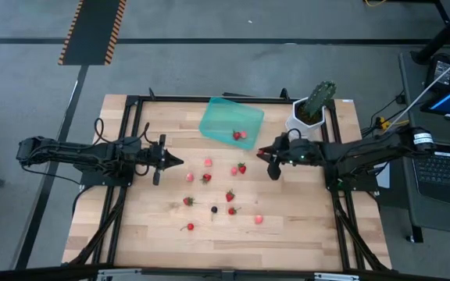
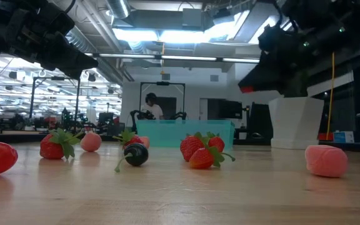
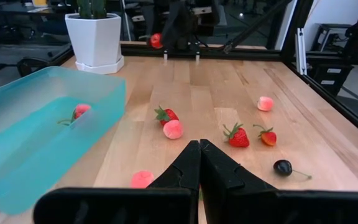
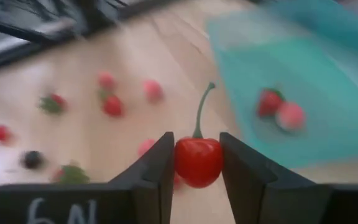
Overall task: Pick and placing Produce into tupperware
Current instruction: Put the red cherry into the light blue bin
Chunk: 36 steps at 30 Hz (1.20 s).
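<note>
The teal tupperware [image 1: 231, 117] sits near the table's far edge with two berries [image 1: 238, 135] inside, also visible in the right wrist view [image 4: 278, 109]. Several red and pink strawberries [image 1: 206, 178] and one dark berry [image 1: 214, 209] lie scattered on the wood. My right gripper [image 1: 269, 158] hovers just right of the tupperware's near corner, shut on a red cherry [image 4: 197, 160]. My left gripper [image 1: 176, 161] hangs shut above the table, left of the berries, its fingertips [image 3: 199, 152] together. My right gripper pinches the red cherry by its round body [image 4: 197, 163] between the two fingers [image 4: 157, 171]. It reaches in from the table's right side. The green stem [image 4: 201, 109] sticks out forward past the fingers. The cherry is lifted clear of the table.
A green cactus-like plant in a white pot [image 1: 307, 115] stands at the far right corner, close to my right arm. The black frame rails [image 1: 123, 195] run along the table's left and right sides. A person sits far behind the table [image 2: 152, 106].
</note>
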Each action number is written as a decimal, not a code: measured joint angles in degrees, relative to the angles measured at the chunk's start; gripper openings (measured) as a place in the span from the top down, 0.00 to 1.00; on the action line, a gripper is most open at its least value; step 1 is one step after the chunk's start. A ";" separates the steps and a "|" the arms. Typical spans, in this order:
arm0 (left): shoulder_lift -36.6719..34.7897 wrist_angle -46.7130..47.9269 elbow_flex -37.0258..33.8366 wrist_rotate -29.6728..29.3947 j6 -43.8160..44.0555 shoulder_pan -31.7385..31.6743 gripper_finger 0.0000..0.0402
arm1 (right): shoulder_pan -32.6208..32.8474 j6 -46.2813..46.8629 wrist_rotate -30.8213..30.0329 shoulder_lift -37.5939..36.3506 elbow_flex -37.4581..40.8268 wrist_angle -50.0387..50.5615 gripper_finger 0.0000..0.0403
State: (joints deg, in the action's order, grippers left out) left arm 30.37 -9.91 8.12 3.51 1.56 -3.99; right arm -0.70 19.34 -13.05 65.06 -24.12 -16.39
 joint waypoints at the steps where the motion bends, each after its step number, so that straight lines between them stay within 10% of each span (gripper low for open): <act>1: 0.00 0.00 0.00 0.00 -0.19 0.00 1.00 | 0.19 -0.89 1.15 0.00 0.88 -3.19 0.73; 10: 0.00 0.00 0.00 0.00 -0.23 0.00 1.00 | 0.38 -7.62 12.23 -0.02 10.06 -28.90 0.73; 21: 0.00 -0.02 0.00 0.00 -0.22 0.00 1.00 | 0.36 -7.89 14.61 -0.02 11.47 -32.80 0.73; 36: 0.00 -0.02 0.00 0.00 -0.22 0.00 1.00 | 0.36 -9.13 -4.94 -0.02 11.47 -32.21 0.73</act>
State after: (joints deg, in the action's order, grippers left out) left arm 30.37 -9.93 8.12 3.51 1.33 -3.99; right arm -0.34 10.20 -17.99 65.04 -12.64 -48.60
